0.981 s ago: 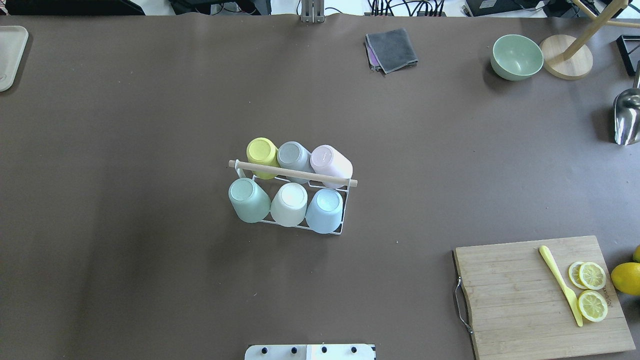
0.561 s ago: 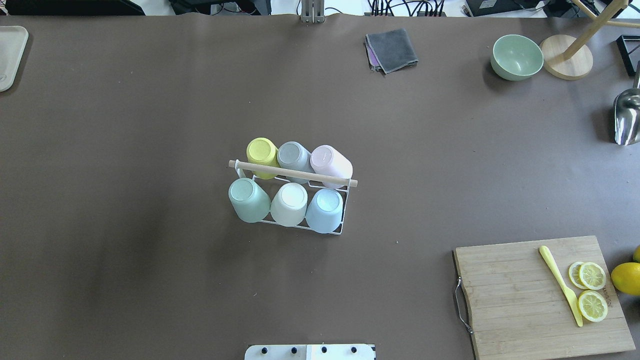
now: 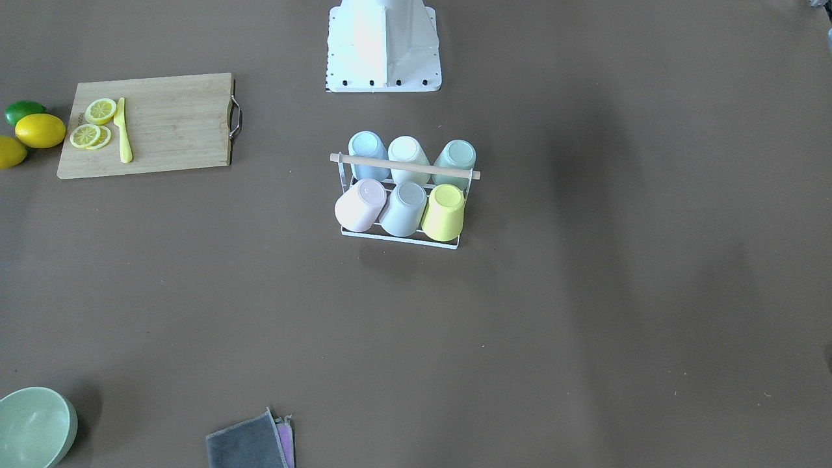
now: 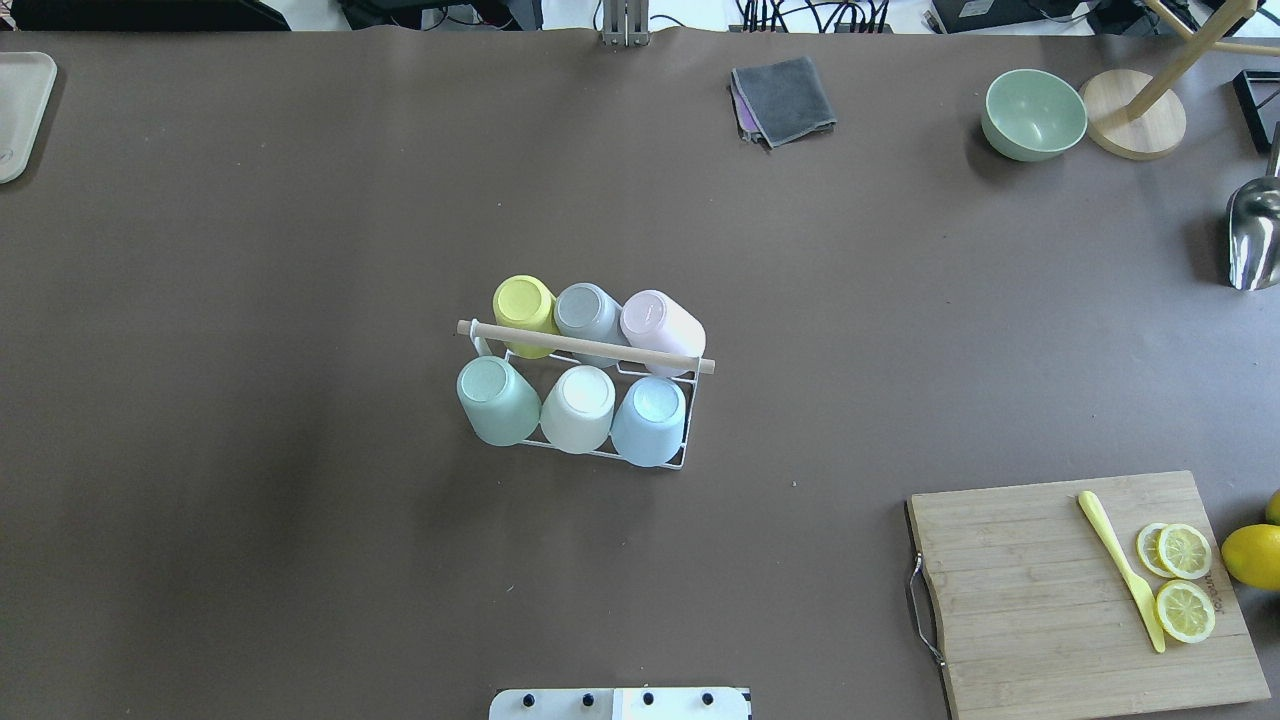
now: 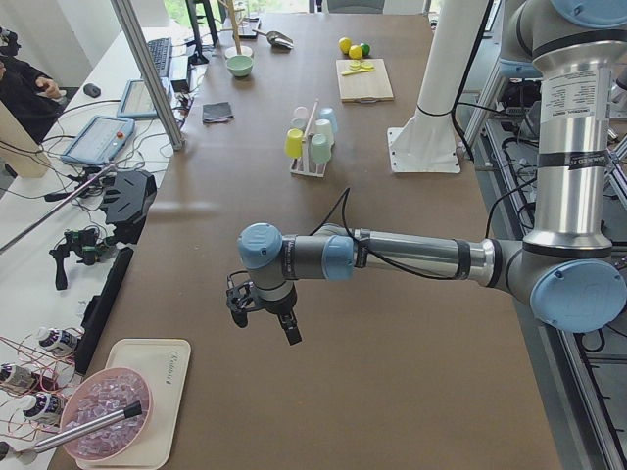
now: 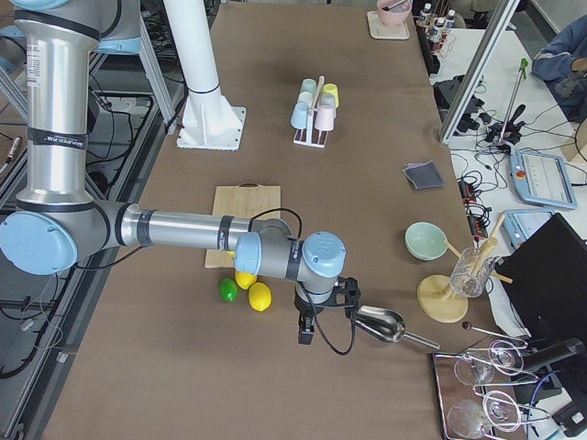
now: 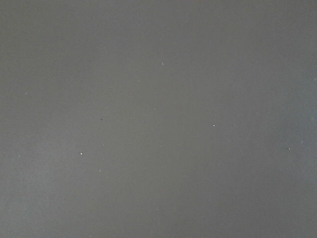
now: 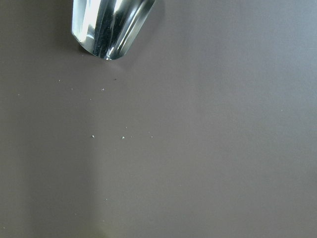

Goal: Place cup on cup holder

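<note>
The cup holder (image 4: 590,347) is a white wire rack with a light wooden rod across its top, at mid-table. Several upside-down cups sit on it in two rows: yellow (image 4: 524,304), grey (image 4: 588,312) and pink (image 4: 660,322) in the far row, green (image 4: 494,398), white (image 4: 579,406) and blue (image 4: 650,418) in the near row. The holder also shows in the front view (image 3: 403,166). My left gripper (image 5: 265,318) hangs over bare table far to the left, seen only in the exterior left view. My right gripper (image 6: 328,321) hangs near a metal scoop, seen only in the exterior right view. Both are open.
A wooden cutting board (image 4: 1060,590) with lemon slices and a yellow knife (image 4: 1120,568) lies at the near right. A green bowl (image 4: 1033,113), grey cloth (image 4: 783,98) and metal scoop (image 4: 1253,240) lie along the far and right edges. A tray (image 4: 20,110) lies far left.
</note>
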Action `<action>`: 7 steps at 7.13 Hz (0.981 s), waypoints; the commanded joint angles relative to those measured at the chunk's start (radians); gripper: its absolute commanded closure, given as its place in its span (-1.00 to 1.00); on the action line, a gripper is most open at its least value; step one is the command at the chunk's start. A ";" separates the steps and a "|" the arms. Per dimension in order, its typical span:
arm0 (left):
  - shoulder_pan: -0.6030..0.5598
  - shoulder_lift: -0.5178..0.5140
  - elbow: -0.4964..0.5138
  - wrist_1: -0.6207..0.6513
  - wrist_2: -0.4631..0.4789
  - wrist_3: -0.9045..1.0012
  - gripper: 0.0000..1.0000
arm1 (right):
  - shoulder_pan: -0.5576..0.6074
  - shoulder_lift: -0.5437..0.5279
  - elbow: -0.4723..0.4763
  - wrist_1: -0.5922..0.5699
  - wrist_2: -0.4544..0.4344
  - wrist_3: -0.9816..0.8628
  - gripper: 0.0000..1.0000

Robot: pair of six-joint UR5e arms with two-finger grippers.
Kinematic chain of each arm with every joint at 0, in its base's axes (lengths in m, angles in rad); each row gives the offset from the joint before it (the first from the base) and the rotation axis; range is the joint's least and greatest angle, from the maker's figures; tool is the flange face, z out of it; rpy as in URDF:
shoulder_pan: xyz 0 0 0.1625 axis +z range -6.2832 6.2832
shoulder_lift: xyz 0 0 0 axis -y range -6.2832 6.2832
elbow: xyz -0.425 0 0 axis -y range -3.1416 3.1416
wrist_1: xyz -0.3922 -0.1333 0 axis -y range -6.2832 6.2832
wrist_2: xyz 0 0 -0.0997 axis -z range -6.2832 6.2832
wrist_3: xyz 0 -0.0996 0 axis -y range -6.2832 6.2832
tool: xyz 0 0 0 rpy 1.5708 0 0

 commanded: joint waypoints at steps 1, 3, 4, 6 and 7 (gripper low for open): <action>0.001 0.033 -0.018 -0.002 0.005 0.000 -0.96 | 0.009 0.005 0.008 0.000 0.000 0.000 -1.00; 0.003 0.033 -0.019 -0.004 0.005 0.000 -0.96 | 0.012 0.004 0.011 0.000 0.000 0.000 -1.00; 0.003 0.032 -0.012 -0.022 0.005 0.002 -0.96 | 0.012 0.001 0.011 0.000 0.000 0.000 -1.00; 0.003 0.035 0.010 -0.071 0.003 0.000 -0.96 | 0.012 0.002 0.013 0.000 0.000 0.000 -1.00; 0.004 0.033 0.010 -0.071 0.003 0.000 -0.96 | 0.012 0.001 0.017 0.000 0.000 0.000 -1.00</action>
